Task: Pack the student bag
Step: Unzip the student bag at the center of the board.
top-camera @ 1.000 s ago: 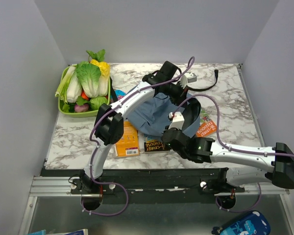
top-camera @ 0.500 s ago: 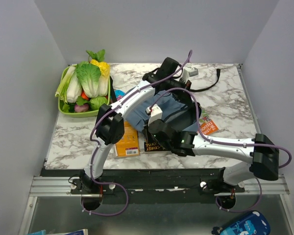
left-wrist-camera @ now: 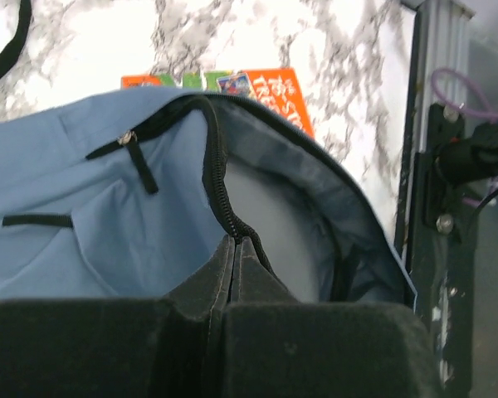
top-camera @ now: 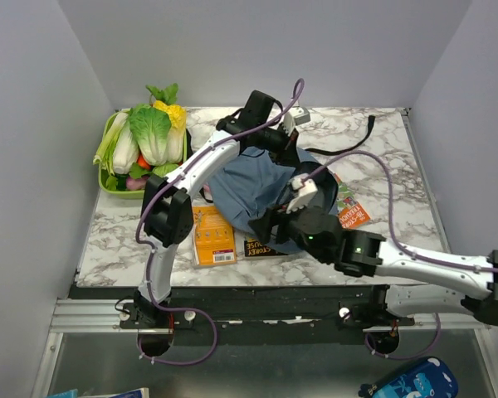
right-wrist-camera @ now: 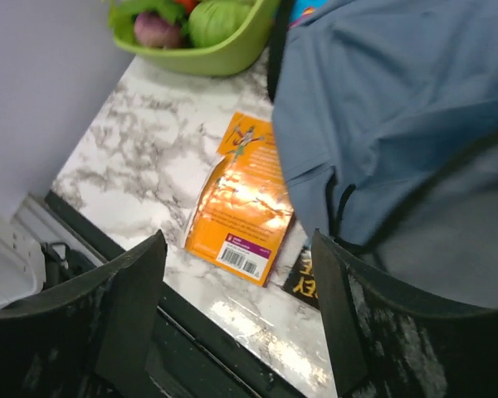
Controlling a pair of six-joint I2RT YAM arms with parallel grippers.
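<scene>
A: Marbled tabletop (top-camera: 382, 157) all round, so where does the student bag (top-camera: 253, 186) lie?

B: At its centre. The left fingers (left-wrist-camera: 199, 290) are pinched together on the zipper edge (left-wrist-camera: 220, 166) at the bag's 12 o'clock, holding the mouth open.

A: And the right fingers (right-wrist-camera: 129, 315)?

B: Spread apart and empty, above the bag's 7 o'clock rim. The orange book (right-wrist-camera: 241, 207) lies flat at 8 o'clock. That arm would best drop square over it and nip one edge while the left holds the mouth high.

Green basket (top-camera: 148, 192) (heaped with vegetables (top-camera: 152, 133)) on marble table (top-camera: 120, 236).
</scene>
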